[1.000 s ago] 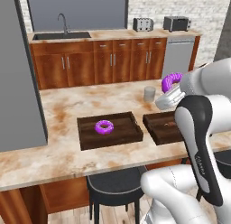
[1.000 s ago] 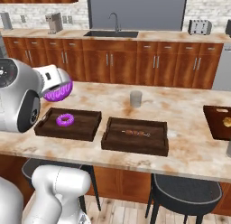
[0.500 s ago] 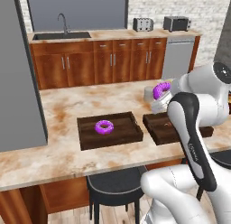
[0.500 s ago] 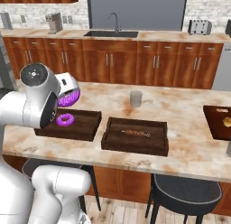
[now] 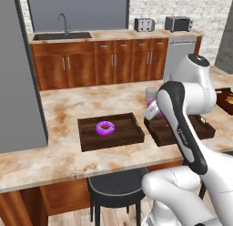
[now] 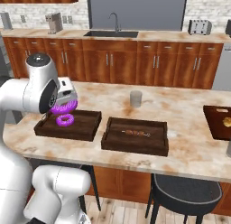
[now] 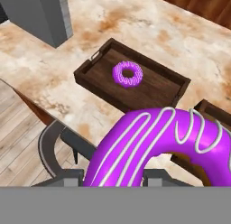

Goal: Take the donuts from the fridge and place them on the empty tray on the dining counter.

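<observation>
So the arm (image 5: 182,129) is bent over at the elbow, reaching out over the dining counter (image 5: 68,156), with the hand hanging just above the edge of the tray (image 5: 110,131). From the right side you can see the wrist (image 6: 43,90) folded down and the hand pointed at that tray.

No readable writing or labels anywhere I can make out, except FRANKA on the arm.

The gripper (image 6: 65,103) is clamped on a donut (image 7: 158,146), purple icing with thin white stripes, filling up the hand camera. That one's up in the air, not touching the tray. The other donut (image 5: 105,128) is already lying flat in the middle of the tray. Next to it sits a second brown tray (image 6: 135,135) with some tan food on it.
</observation>
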